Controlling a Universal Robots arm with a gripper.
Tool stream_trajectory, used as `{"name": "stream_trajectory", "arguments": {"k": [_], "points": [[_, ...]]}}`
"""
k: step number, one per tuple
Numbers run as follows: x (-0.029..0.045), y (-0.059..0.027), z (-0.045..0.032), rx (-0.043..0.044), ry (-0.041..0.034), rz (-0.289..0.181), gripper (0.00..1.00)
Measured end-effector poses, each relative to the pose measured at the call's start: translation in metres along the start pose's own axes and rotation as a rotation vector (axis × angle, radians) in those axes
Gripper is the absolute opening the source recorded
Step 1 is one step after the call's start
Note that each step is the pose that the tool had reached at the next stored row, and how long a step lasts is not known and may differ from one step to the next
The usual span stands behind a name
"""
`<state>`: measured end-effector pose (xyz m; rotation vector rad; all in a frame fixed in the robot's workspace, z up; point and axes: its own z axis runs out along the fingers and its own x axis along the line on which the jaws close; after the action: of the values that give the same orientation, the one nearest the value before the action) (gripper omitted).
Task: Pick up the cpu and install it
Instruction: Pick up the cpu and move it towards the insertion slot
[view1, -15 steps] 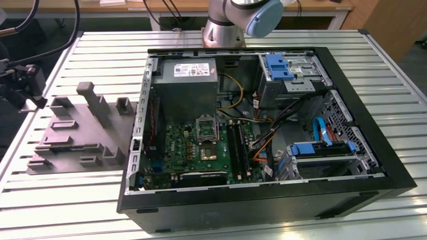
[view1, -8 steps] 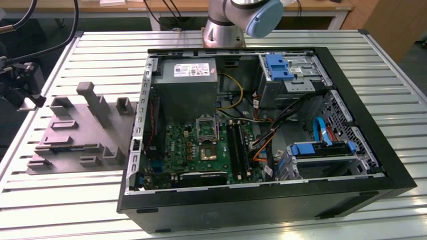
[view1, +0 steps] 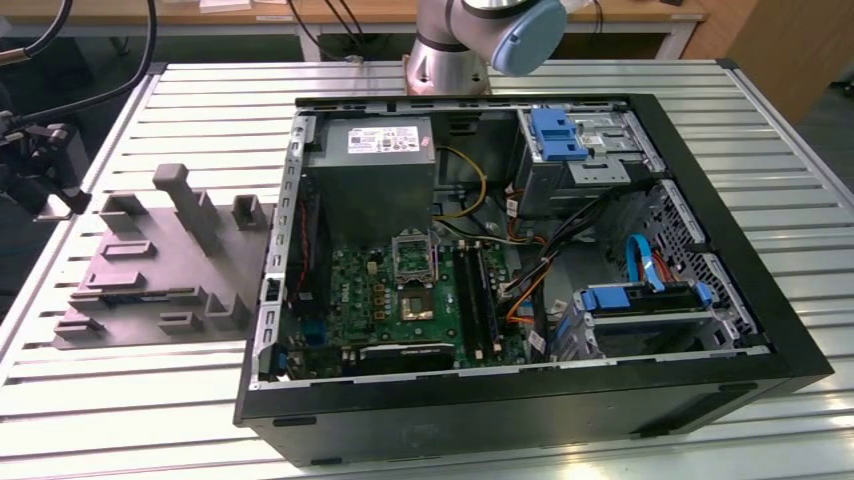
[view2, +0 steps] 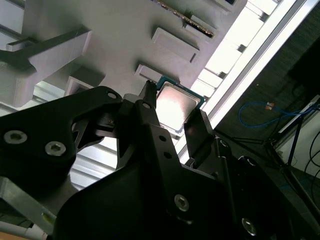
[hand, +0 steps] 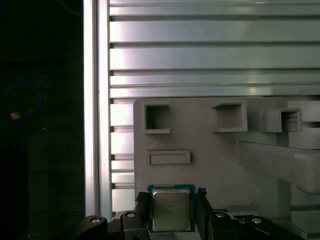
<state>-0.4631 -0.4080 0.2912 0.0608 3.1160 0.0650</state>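
Note:
The cpu (hand: 171, 209), a small flat square chip with a pale silver top and green rim, sits between my gripper's (hand: 172, 212) two black fingers in both wrist views. The fingers (view2: 148, 102) press against two opposite edges of the cpu (view2: 175, 104), so the gripper is shut on it. It is held over a corner of the grey moulded tray (hand: 210, 150); whether it still rests on the tray I cannot tell. In the exterior view the gripper (view1: 51, 195) hangs at the tray's (view1: 134, 280) far left corner.
The open computer case (view1: 534, 400) lies to the exterior view's right of the tray, with the motherboard socket (view1: 418, 303), its raised metal bracket (view1: 411, 252) and the grey power supply box (view1: 380, 170). The tray's upright blocks (view1: 187, 200) stand near the gripper. The slatted table's edge (hand: 97, 100) is close by.

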Motion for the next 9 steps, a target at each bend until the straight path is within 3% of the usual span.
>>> {"name": "stream_trajectory", "arguments": {"k": [9], "points": [[-0.0001, 0.0001, -0.0018, -0.0002, -0.0002, 0.0, 0.47]]}}
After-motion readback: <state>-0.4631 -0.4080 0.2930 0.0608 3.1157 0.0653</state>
